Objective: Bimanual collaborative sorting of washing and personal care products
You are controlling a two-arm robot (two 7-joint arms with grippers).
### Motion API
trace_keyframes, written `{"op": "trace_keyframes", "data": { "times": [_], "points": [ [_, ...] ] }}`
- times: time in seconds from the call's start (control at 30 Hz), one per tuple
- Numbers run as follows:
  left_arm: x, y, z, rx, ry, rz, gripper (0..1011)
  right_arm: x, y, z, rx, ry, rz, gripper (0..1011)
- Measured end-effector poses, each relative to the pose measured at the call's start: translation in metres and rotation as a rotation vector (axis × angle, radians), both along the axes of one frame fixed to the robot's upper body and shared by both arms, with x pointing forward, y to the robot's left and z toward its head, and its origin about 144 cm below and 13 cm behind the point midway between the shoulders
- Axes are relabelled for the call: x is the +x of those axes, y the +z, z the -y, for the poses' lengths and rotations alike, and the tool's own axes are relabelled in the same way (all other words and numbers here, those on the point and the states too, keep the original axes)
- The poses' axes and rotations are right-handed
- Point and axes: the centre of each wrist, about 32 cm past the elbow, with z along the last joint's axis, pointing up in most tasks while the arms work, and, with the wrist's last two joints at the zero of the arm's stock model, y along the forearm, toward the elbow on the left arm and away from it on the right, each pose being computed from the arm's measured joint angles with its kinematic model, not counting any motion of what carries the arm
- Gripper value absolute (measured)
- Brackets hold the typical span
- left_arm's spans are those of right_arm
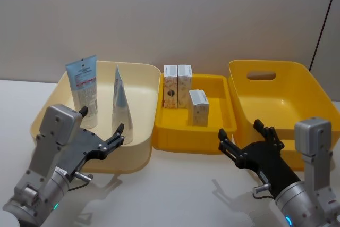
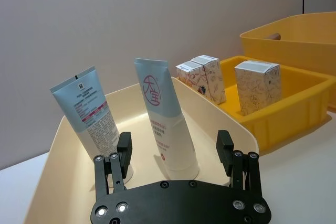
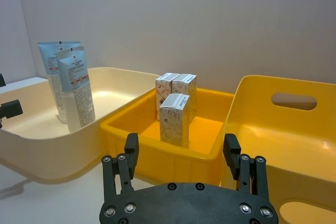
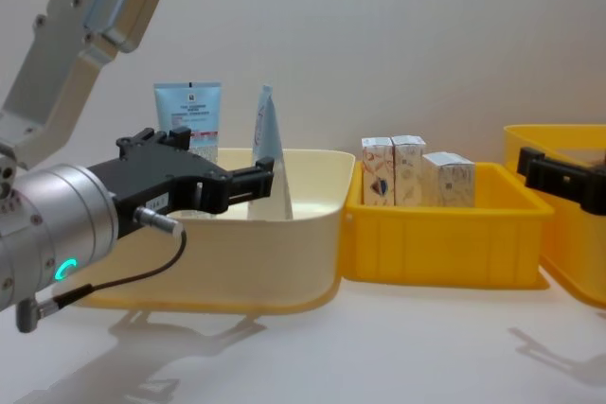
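Left gripper (image 1: 102, 120), spread wide and empty, is held above the near rim of the cream bin (image 1: 135, 155); that wall lies between it and two squeeze tubes (image 1: 84, 91) stood upright inside. Three cartons (image 1: 177, 85) are stood in the adjoining yellow tray (image 1: 183, 141). Right gripper (image 1: 239, 133), likewise spread and empty, is held before the deep yellow bin (image 1: 297, 68).

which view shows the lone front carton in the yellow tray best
Right wrist view: the lone carton sits central, large and almost whole. Head view shows it from above, farther off; left wrist and chest views hide its base behind the tray wall.
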Motion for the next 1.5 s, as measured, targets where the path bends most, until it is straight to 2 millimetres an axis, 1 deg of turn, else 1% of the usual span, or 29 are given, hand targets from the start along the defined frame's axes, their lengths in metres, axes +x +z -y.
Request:
{"op": "trace_keyframes", "data": {
  "times": [0.77, 0.97, 1.13, 1.17, 1.2, 1.27, 1.37, 1.5],
  "points": [
    [0.0, 0.0, 0.0, 0.0, 0.0, 0.0, 1004, 0.0, 0.0, 0.0, 0.0, 0.0, 0.0, 1001],
    [0.0, 0.0, 0.0, 0.0, 0.0, 0.0, 1004, 0.003, 0.005, -0.004, 0.0, 0.013, 0.005, 1001],
    [0.0, 0.0, 0.0, 0.0, 0.0, 0.0, 1003, 0.01, 0.018, -0.016, -0.005, 0.051, 0.01, 1001],
    [0.0, 0.0, 0.0, 0.0, 0.0, 0.0, 1003, 0.012, 0.023, -0.022, -0.007, 0.066, 0.012, 1001],
    [0.0, 0.0, 0.0, 0.0, 0.0, 0.0, 1003, 0.012, 0.023, -0.022, -0.007, 0.066, 0.012, 1001],
    [0.0, 0.0, 0.0, 0.0, 0.0, 0.0, 1003, 0.016, 0.033, -0.032, -0.012, 0.089, 0.001, 1001],
    [0.0, 0.0, 0.0, 0.0, 0.0, 0.0, 1003, 0.019, 0.041, -0.04, -0.014, 0.105, -0.012, 1001],
    [0.0, 0.0, 0.0, 0.0, 0.0, 0.0, 1003, 0.024, 0.057, -0.054, -0.019, 0.123, -0.049, 1001]
  ]
}}
